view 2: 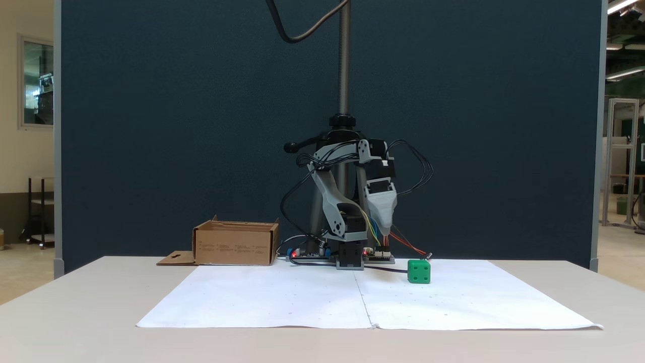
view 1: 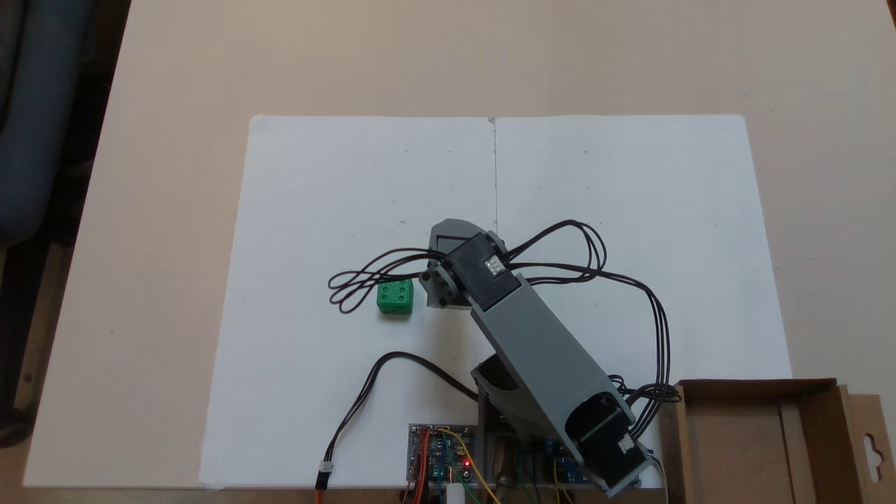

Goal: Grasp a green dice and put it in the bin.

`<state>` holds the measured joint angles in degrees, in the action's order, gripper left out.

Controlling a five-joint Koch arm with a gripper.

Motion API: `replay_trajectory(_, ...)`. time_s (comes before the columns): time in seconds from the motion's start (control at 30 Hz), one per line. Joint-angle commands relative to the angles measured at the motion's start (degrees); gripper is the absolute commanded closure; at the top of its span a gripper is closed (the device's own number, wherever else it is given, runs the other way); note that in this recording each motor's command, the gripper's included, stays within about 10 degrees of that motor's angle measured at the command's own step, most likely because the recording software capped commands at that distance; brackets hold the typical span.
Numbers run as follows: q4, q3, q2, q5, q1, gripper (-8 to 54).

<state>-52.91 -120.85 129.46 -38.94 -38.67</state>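
The small bright green plastic dice (view 1: pixel 395 296) (view 2: pixel 419 271) sits on the white paper sheet (view 1: pixel 336 210) (view 2: pixel 282 297) that covers the middle of the beige table (view 1: pixel 175 84) (view 2: pixel 75 302). In the top-down fixed view it lies just left of the grey arm's (view 1: pixel 539 357) folded wrist, apart from it, with loops of black cable (view 1: pixel 350 287) reaching almost to its far left corner. In the front fixed view the pale grey gripper (view 2: pixel 385 229) points downward, well above the paper, and the dice rests lower and to its right, untouched. The jaws overlap from that angle, so I cannot tell whether they are parted or closed. The shallow brown cardboard bin (view 1: pixel 759 448) (view 2: pixel 237 244) stands at the near right corner in the top-down view, beside the arm's base.
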Motion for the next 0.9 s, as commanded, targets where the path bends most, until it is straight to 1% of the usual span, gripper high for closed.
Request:
replay_trajectory(0.0, 0.97, 3.25, 5.8, -5.89, -3.87, 3.3)
replay_trajectory(0.17, 0.35, 3.25, 5.8, -7.91, -7.56, 3.2)
replay_trajectory(0.63, 7.91, 3.25, 3.6, -14.41, -8.09, 3.2)
replay_trajectory(0.87, 9.93, 3.25, -1.93, -14.41, -10.28, 3.3)
